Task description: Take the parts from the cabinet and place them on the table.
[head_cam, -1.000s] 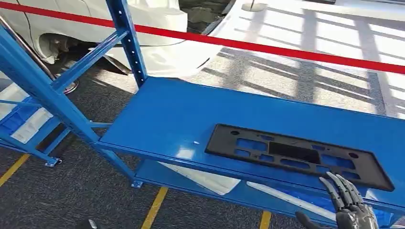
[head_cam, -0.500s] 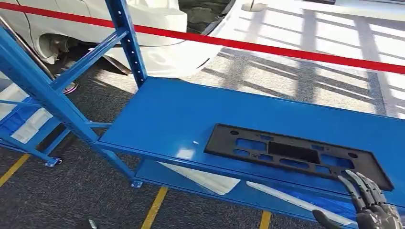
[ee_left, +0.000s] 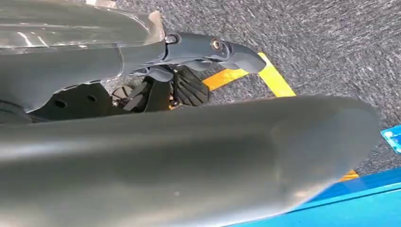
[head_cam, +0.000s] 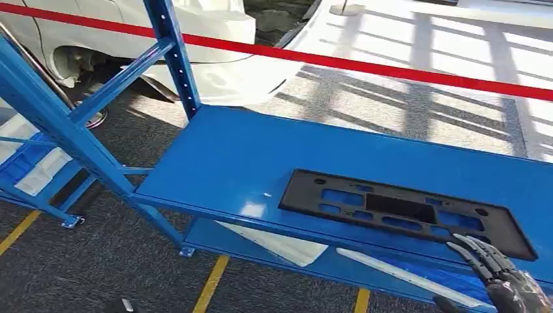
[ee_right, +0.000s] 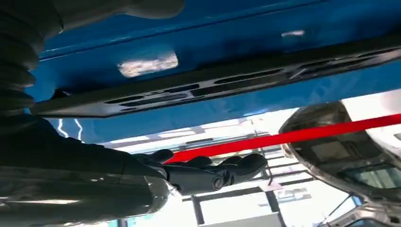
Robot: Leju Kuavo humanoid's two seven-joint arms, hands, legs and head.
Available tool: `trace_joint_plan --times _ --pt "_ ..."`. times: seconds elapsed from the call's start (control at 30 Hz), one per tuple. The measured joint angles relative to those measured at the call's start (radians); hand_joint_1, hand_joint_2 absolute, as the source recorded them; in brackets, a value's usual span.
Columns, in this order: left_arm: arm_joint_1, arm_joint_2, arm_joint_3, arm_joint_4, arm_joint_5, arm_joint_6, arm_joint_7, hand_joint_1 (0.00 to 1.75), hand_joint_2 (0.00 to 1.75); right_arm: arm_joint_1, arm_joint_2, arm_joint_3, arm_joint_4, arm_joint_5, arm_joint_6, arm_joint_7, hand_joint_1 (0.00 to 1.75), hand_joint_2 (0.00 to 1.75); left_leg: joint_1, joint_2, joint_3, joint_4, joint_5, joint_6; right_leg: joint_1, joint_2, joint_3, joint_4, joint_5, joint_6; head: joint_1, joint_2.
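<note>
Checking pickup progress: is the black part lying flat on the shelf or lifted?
Flat: the black part rests on the blue shelf.

Blue metal shelf [head_cam: 235, 156], top level of a blue-framed rack: one flat black plastic panel [head_cam: 404, 212] with cut-outs lies on it near the front edge. Lower shelf [head_cam: 339, 264]: white sheet [head_cam: 280, 244] and pale strip [head_cam: 404, 277].

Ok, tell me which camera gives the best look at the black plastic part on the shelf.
The head view: the black part lies flat on the blue shelf, its whole outline and cutouts visible, with the right hand at its near corner. The right wrist view shows it edge-on.
</note>
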Motion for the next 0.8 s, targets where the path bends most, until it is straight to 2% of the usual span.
trace_joint_plan --times 0.2,0.3,0.33,0.5,0.6,0.67,0.8 --pt "-0.002 0.0 -0.002 0.0 0.0 0.0 0.003 0.0 0.0 -0.035 -0.043 -0.009 -0.007 0.0 0.068 -0.008 0.1 1.75 0.0 0.0 0.0 0.0 0.0 0.0 0.0 0.0 0.0 0.0 0.0 0.0 0.0 0.0" --pt "-0.004 0.0 -0.003 0.0 0.0 -0.001 0.004 0.0 0.0 -0.061 -0.061 -0.008 -0.007 0.014 0.095 -0.004 0.19 1.75 0.0 0.0 0.0 0.0 0.0 0.0 0.0 0.0 0.0 0.0 0.0 0.0 0.0 0.0" --pt "-0.004 0.0 -0.003 0.0 0.0 -0.002 0.005 0.0 0.0 -0.072 -0.066 -0.008 -0.006 0.02 0.104 -0.001 0.37 1.75 0.0 0.0 0.0 0.0 0.0 0.0 0.0 0.0 0.0 0.0 0.0 0.0 0.0 0.0" --pt "-0.006 0.0 -0.004 0.0 0.0 -0.002 0.008 0.0 0.0 -0.134 -0.105 0.007 0.005 0.037 0.162 0.016 0.42 1.75 0.0 0.0 0.0 0.0 0.0 0.0 0.0 0.0 0.0 0.0 0.0 0.0 0.0 0.0" --pt "-0.007 0.0 -0.005 0.0 0.0 -0.002 0.009 0.0 0.0 -0.176 -0.13 0.019 0.02 0.042 0.189 0.026 0.37 1.75 0.0 0.0 0.0 0.0 0.0 0.0 0.0 0.0 0.0 0.0 0.0 0.0 0.0 0.0" --pt "-0.008 0.0 -0.006 0.0 0.0 -0.002 0.009 0.0 0.0 -0.203 -0.143 0.028 0.032 0.042 0.202 0.029 0.42 1.75 0.0 0.0 0.0 0.0 0.0 0.0 0.0 0.0 0.0 0.0 0.0 0.0 0.0 0.0" --pt "-0.01 0.0 -0.006 0.0 0.0 -0.002 0.012 0.0 0.0 -0.255 -0.169 0.048 0.067 0.061 0.223 0.055 0.42 1.75 0.0 0.0 0.0 0.0 0.0 0.0 0.0 0.0 0.0 0.0 0.0 0.0 0.0 0.0"
